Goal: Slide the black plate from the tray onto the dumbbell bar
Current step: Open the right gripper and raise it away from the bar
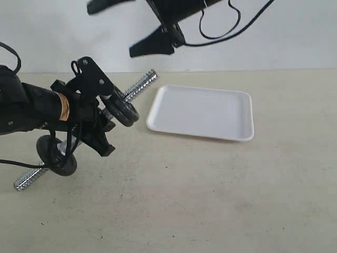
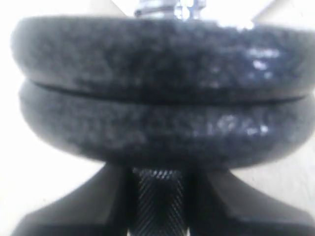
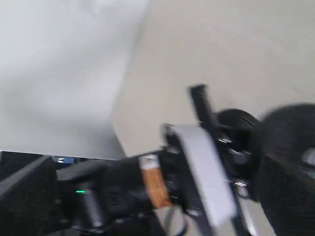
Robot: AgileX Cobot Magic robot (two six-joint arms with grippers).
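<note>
Since nothing lies on the white tray [image 1: 202, 113], the slide looks done or all but done. The black plate [image 1: 129, 112] sits on the dumbbell bar [image 1: 143, 83], which slants from 7 o'clock up to 1 o'clock in the exterior view. I take the plate to be the outer of two discs pressed face to face, on the 1 o'clock side of the left gripper [image 1: 97, 113]. The tray is at their 3 o'clock, near but apart.

The left wrist view shows that pair edge-on. The inner disc [image 2: 162, 132] lies just beyond the fingers [image 2: 83, 209], which are clamped on the knurled middle of the bar. A third disc [image 1: 57, 154] rides the 7 o'clock end.

The right gripper [image 1: 110, 30] hangs high at 12 o'clock, its jaws spread and holding nothing. By my reading, what is left is at most snugging the plate and letting go of the bar.
</note>
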